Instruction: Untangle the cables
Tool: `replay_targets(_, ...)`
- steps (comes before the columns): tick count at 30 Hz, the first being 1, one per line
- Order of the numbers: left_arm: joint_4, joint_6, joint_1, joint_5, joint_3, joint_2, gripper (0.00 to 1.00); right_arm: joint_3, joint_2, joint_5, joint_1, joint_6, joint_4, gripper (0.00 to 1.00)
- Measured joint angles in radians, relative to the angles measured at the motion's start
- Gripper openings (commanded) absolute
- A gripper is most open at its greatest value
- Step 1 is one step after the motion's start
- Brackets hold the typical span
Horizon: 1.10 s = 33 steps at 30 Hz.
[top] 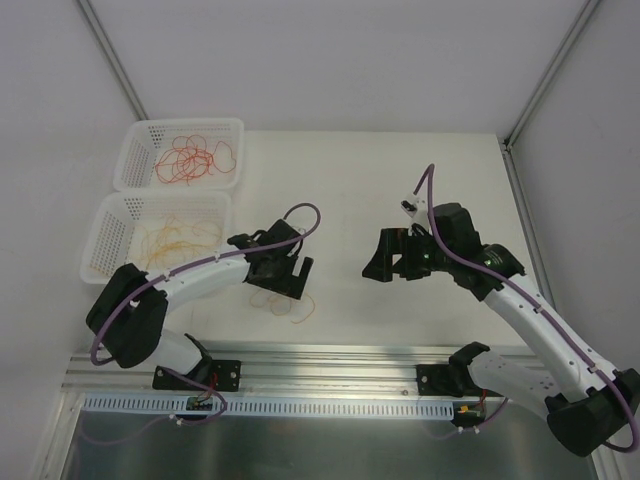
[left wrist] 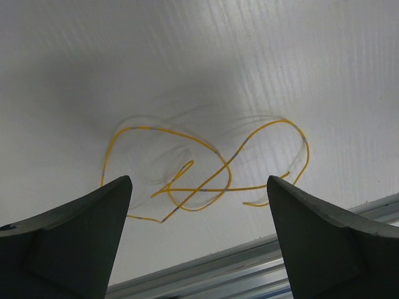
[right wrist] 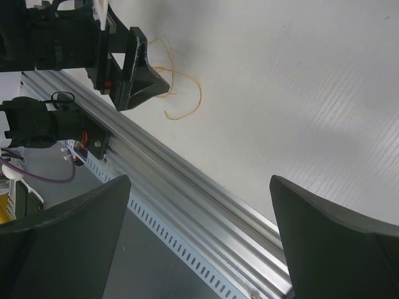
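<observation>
On the white table [top: 380, 190], left claw [top: 288, 276] and right claw [top: 386, 262] gape empty, a yellow cable [left wrist: 206, 189] beneath the left.

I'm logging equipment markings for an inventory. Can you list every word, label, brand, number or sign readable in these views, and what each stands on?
None: no text can be read in any view.
The far basket, near basket, left arm, right arm and aluminium rail show no lettering.
The circuit board at the left arm's base is too small to tell whether it bears markings.
</observation>
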Motion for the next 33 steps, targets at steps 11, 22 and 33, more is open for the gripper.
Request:
replay_targets(11,0.035,-0.006,-0.119,0.000,0.003,0.130,0.11,0.000,-0.026,0.034,0.003,0.000,-0.012,1.00)
replay_targets(22,-0.030,0.018,-0.120,-0.045,0.168,-0.020,0.00,0.000,-0.034,0.066,0.003,-0.002,-0.039,1.00)
replay_targets(33,-0.174,0.045,0.235,-0.097,0.509,-0.296,0.00,0.000,-0.105,0.135,0.004,-0.019,-0.068,1.00)
